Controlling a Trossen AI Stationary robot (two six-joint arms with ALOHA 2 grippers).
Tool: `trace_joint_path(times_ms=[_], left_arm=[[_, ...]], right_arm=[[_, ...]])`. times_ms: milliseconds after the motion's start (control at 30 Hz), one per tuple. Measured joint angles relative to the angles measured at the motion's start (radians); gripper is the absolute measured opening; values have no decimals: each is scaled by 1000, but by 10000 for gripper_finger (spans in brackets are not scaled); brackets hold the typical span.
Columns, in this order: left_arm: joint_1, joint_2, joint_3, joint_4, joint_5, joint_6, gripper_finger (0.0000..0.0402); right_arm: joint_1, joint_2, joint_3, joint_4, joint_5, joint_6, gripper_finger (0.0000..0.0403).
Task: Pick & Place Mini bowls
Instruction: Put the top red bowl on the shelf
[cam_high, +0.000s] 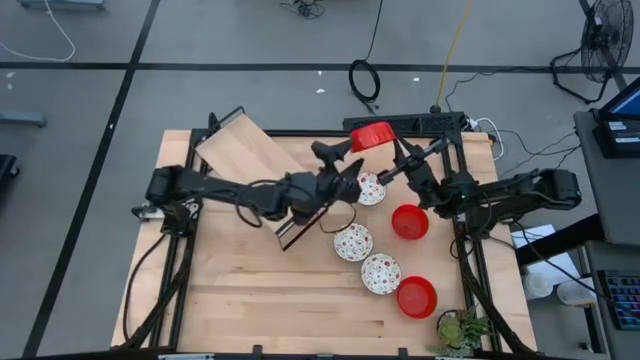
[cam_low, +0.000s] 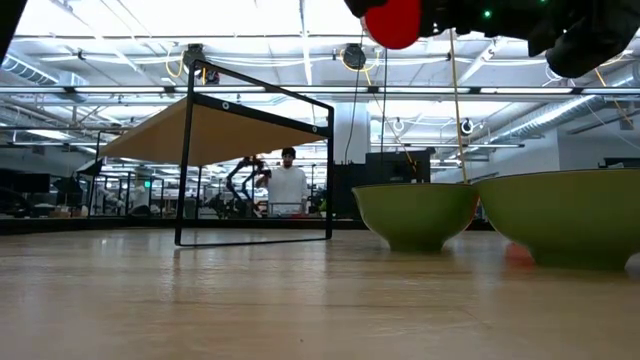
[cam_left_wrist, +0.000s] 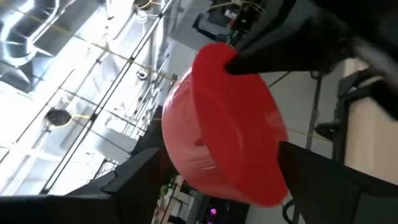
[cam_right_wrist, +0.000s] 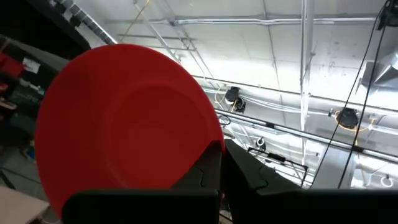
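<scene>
We find no text, label, brand, number or sign that can be read anywhere in these views, neither on the table, the bowls, the arms nor in the room behind.

Three red mini bowls (cam_high: 373, 136) (cam_high: 409, 222) (cam_high: 417, 297); three white patterned mini bowls (cam_high: 371, 188) (cam_high: 353, 242) (cam_high: 381, 274).

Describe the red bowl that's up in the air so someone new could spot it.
Start at the wooden table's far edge in the high view, where both arms meet. The red bowl is held aloft between the left gripper and right gripper. The other two red bowls rest on the table.
</scene>
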Motion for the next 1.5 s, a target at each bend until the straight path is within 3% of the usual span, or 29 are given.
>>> trace_joint_path(times_ms=[233,433,533,767,933,1100,1300,1500], left_arm=[[23,15,5,181,-36,30,280],[32,16,5,230,-65,29,224],[32,16,5,231,-71,22,175],[33,15,6,286,-89,24,19],[22,14,6,397,-146,190,9],[19,-75,4,401,-318,274,6],[68,-258,4,106,-387,92,5],[234,-464,5,-359,-481,-247,6]], right_arm=[[25,-13,0,0,-48,31,0],[31,-23,0,0,-52,31,0],[32,-22,0,0,-54,31,0],[33,-22,-1,-18,-78,60,1],[33,-22,-1,-70,-98,88,22],[30,-34,-2,-80,-64,98,90],[32,-66,-3,-133,-40,165,183],[33,-116,-1,-225,-46,242,220]])
